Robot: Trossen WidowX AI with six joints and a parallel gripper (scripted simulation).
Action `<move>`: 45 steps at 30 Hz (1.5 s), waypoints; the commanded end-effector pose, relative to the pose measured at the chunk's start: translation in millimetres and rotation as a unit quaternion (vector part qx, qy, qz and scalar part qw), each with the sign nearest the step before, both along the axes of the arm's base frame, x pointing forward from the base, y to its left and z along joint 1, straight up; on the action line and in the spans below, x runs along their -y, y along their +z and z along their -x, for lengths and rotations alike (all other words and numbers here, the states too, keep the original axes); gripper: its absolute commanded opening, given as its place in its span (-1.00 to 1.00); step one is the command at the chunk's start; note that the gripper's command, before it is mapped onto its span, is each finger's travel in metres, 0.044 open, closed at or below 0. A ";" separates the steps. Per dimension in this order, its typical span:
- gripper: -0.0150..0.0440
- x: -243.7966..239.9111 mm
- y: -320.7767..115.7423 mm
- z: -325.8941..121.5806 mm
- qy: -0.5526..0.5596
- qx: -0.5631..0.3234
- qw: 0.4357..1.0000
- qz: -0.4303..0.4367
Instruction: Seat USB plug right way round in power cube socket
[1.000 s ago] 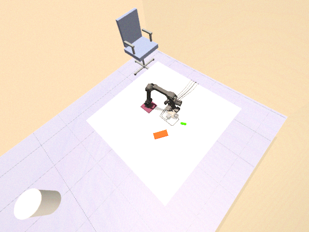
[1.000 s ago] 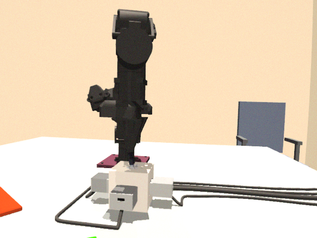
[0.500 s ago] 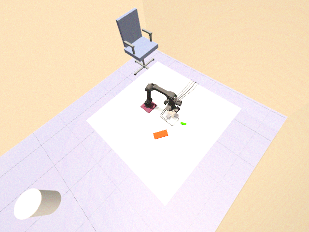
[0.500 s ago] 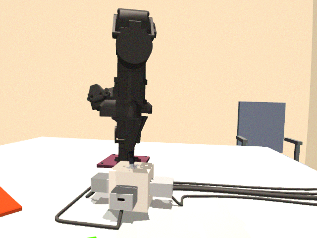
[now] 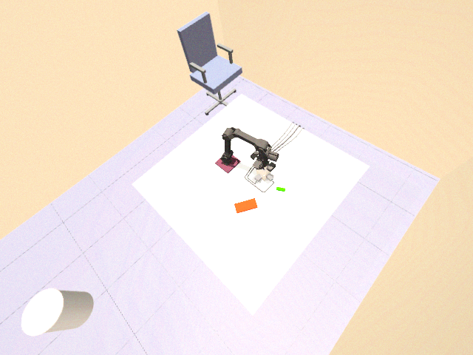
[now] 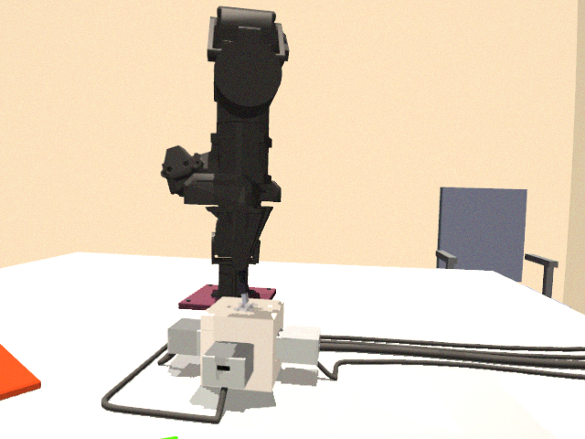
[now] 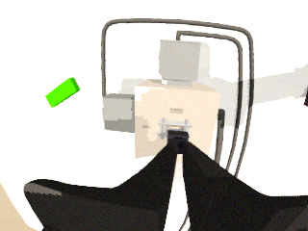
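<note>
The power cube [image 5: 264, 174] [image 6: 238, 340] [image 7: 156, 103] is cream and stands upright on the table. Its pale metal socket [image 6: 246, 307] [image 7: 174, 123] is on the top face. My gripper [image 6: 242, 273] [image 7: 179, 146] points down over the cube and is shut on the USB plug [image 6: 242, 280] [image 7: 177, 136]. The plug's dark body is between the fingertips, and its pale metal shell shows above the cube top in the exterior view, slightly tilted. Whether the shell's tip is inside the socket, and which way round the plug is, I cannot tell.
Grey blocks [image 6: 298, 345] [image 7: 179, 60] are plugged into the cube's sides, with dark cables [image 6: 160, 415] [image 7: 178, 21] looping around it. A green block [image 5: 280, 188] [image 7: 63, 92] and an orange slab [image 5: 245, 205] [image 6: 14, 378] lie on the table [image 5: 244, 259]. The arm's base plate [image 5: 228, 168] is dark red.
</note>
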State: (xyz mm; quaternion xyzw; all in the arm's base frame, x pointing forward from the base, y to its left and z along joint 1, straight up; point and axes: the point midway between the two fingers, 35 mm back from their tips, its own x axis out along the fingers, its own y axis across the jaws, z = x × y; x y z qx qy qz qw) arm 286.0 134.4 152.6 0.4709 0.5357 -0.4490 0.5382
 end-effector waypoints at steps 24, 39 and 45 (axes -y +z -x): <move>-0.49 -0.3 19.1 -1.1 0.000 0.004 1.000 -0.002; -0.49 0.1 16.4 0.1 0.123 0.004 0.992 0.002; -0.49 0.2 16.3 0.1 0.201 0.005 0.979 0.004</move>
